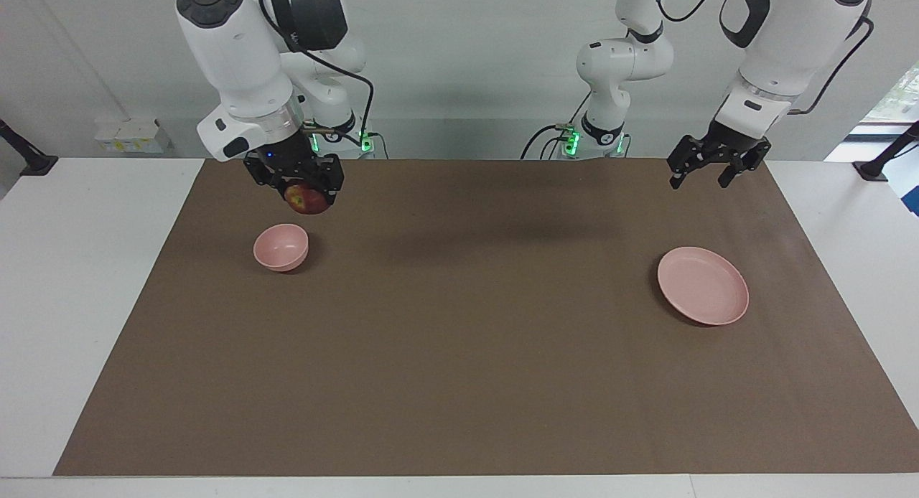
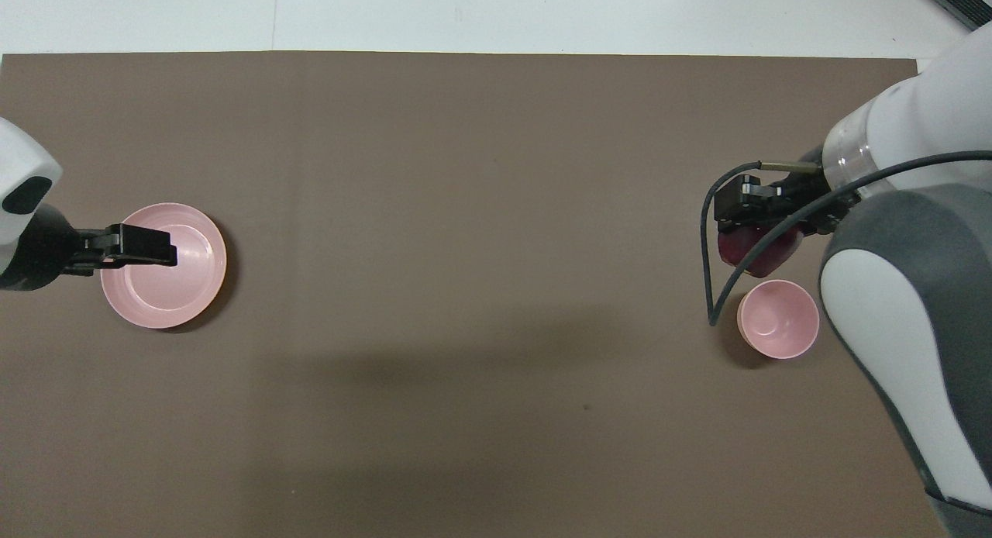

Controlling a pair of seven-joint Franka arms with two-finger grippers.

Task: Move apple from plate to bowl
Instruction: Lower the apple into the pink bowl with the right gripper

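Right gripper up in the air, fingers clamped on the small dark red apple, over the brown mat just beside the small deep pink bowl. Left gripper moves, fingers apart, near the flat pink plate (no readable lettering anywhere).

Robotics lab test bench. Two white Franka arms bolted at one edge of a white table, brown paper mat spread as workspace, plain grey-white wall, green status lights at arm bases, black camera-mount clamps at table corners, bare staged props only.
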